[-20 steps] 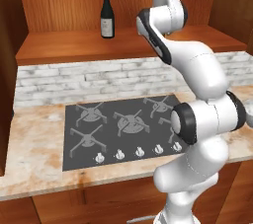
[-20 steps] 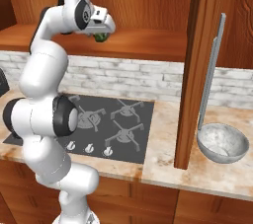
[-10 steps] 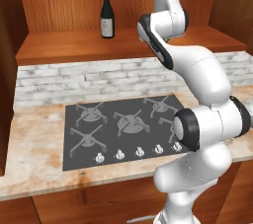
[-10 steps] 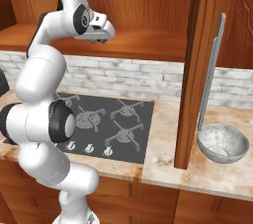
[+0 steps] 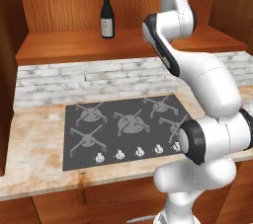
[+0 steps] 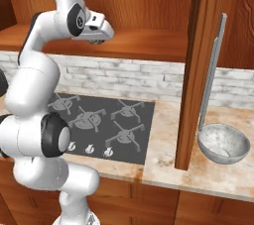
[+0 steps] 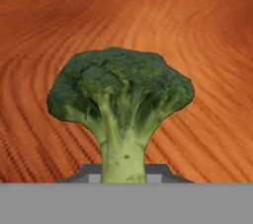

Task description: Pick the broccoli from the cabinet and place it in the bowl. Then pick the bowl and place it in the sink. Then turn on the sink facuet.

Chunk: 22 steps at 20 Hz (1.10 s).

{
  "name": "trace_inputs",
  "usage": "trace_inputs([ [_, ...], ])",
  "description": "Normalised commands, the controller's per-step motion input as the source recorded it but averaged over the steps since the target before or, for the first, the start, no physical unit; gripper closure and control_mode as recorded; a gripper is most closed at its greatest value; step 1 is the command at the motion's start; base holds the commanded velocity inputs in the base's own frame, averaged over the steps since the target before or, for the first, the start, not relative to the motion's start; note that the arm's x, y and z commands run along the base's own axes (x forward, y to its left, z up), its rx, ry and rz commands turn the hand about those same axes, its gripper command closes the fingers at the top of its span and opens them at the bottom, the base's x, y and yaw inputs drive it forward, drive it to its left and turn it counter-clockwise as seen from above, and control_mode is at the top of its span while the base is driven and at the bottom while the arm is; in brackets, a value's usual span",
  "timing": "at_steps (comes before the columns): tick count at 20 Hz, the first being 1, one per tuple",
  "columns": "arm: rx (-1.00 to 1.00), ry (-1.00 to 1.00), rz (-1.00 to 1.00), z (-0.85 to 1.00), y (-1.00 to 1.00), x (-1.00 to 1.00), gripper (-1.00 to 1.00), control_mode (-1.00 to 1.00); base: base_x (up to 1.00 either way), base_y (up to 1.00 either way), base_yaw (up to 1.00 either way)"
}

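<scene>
The broccoli is dark green and lumpy, and its pale stalk runs down between my fingertips. My gripper is shut on that stalk. It hangs a little above the reddish-brown shelf board of the cabinet. In the right base view the gripper is at the end of the raised white arm, over the cabinet shelf, and the broccoli is hidden behind it there. The mottled whitish-grey bowl stands on the counter at the far right. The sink and the faucet are out of view.
A dark wine bottle stands at the back of the shelf. A black gas hob lies in the marbled counter below. A wooden upright stands between the hob and the bowl, with a slim grey rod leaning beside it.
The wrist has turned while the hand stays over the shelf. The green of the broccoli, seen under the hand a second ago in the right base view, is now tucked behind it.
</scene>
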Motion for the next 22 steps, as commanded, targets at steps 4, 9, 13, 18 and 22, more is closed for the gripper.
trace_inputs([
  [4, -0.01, -0.21, 0.00, -0.12, 0.06, -1.00, 1.00, -1.00, 0.00, 0.00, 0.00],
  [9, 0.00, -0.14, -0.03, -0.17, 0.00, -1.00, 1.00, -1.00, 0.00, 0.00, 0.00],
  [13, 0.02, -0.02, -0.14, -0.10, -0.13, -1.00, 1.00, -1.00, 0.00, 0.00, 0.00],
  [18, 0.10, 0.06, -0.28, -0.10, -0.50, -1.00, 1.00, -1.00, 0.00, 0.00, 0.00],
  [22, 0.12, 0.13, -0.32, -0.20, -0.71, -1.00, 1.00, -1.00, 0.00, 0.00, 0.00],
])
